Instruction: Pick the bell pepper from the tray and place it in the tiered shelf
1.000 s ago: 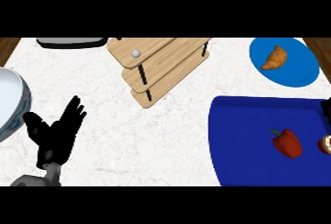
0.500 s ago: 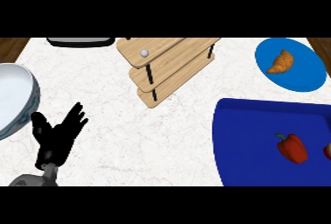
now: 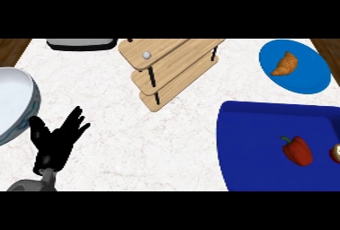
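Note:
A red bell pepper [image 3: 298,150] lies on the blue tray [image 3: 259,148] at the right of the head view. The wooden tiered shelf [image 3: 174,66] stands at the top centre, with a small white ball [image 3: 147,55] on its top board. My left hand [image 3: 56,143] shows at the lower left with straight fingers pointing up, resting and far from the pepper. My right hand is out of view.
A blue plate [image 3: 312,76] holding a croissant [image 3: 286,64] sits at the top right. A large white bowl [image 3: 15,103] is at the left edge beside my left hand. A dark grey object [image 3: 79,44] lies at the top left. A small round item [image 3: 336,153] shows at the tray's right edge.
The whole scene has shifted slightly rightward in view over the last second. A hand glimpsed at the right edge one second ago is gone. The left hand has kept its pose.

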Controlling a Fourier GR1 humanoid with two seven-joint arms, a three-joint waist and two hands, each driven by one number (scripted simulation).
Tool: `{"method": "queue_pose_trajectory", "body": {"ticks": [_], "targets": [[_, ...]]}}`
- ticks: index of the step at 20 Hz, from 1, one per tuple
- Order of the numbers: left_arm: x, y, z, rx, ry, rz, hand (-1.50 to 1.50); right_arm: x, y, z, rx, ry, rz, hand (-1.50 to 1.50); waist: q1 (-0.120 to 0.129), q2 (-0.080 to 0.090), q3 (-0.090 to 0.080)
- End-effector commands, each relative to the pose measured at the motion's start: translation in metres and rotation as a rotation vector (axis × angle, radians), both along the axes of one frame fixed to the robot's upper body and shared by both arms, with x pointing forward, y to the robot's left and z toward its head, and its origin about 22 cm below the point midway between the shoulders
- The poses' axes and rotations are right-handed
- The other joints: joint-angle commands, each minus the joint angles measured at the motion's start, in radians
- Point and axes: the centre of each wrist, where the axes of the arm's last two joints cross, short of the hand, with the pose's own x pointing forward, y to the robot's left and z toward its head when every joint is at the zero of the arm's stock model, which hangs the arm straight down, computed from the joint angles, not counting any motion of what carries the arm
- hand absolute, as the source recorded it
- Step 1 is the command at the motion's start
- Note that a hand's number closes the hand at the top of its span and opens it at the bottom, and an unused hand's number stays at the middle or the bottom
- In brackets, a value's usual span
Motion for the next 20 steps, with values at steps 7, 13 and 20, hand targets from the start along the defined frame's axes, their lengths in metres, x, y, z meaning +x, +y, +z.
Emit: {"method": "queue_pose_trajectory", "body": {"ticks": [7, 13, 20], "targets": [[0.005, -0.005, -0.012, 0.011, 0.036, 0.002, 0.00, 0.025, 0.081, 0.007, -0.140, 0.054, -0.089, -1.50, 0.005, 0.007, -0.004], [-0.007, 0.024, 0.003, 0.000, 0.058, -0.007, 0.00, 0.020, 0.128, 0.006, -0.243, 0.116, -0.137, -1.50, 0.006, 0.004, -0.004], [-0.003, 0.008, 0.007, 0.017, 0.040, -0.005, 0.00, 0.014, 0.157, -0.026, -0.354, 0.163, -0.094, -1.50, 0.006, 0.005, -0.003]]}}
